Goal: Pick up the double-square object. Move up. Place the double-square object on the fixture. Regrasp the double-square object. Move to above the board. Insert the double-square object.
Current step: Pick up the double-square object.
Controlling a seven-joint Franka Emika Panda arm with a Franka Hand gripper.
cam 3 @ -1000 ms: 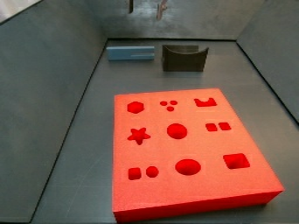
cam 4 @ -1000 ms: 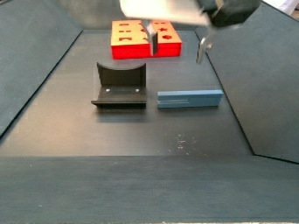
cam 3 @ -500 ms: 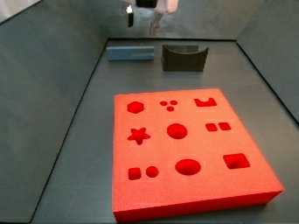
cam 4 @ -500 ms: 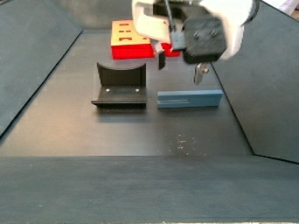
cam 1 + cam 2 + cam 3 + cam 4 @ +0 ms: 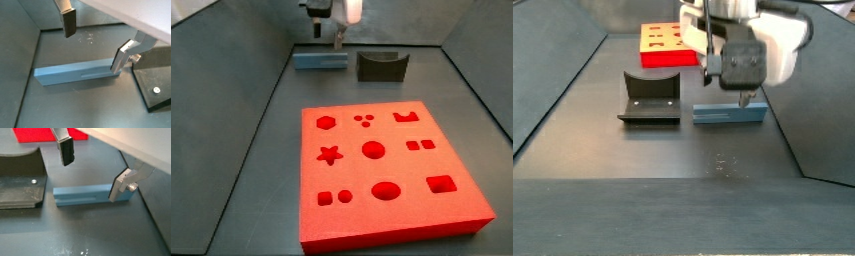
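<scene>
Step in hand, as judged: the pick-up, approach stage.

The gripper (image 5: 90, 170) is seen above the double-square object (image 5: 83, 195), jaws spread wide apart, nothing held between them. In both wrist views one finger (image 5: 69, 22) hangs clear of the block and the other finger (image 5: 122, 55) is still well above it, only overlapping it in view near one end. The block (image 5: 730, 113) lies flat on the floor just beside the fixture (image 5: 649, 100), not touching it; in a side view it (image 5: 321, 60) is seen near the back wall, with the fixture (image 5: 382, 66) to its side.

For a good grasp, as judged: the fingers should be brought down either side of the narrow width and centred along the length, since the present line-up looks biased toward one end. The pads should be kept square to the long faces so the block is not twisted on closing. Neither finger touches the block yet.

Room: the fixture's base plate (image 5: 20, 188) lies close to the block's end, so little margin is left there. The tray wall is near on the other side. The board (image 5: 392, 172) lies well apart, with open floor between. Straight up looks unobstructed.
</scene>
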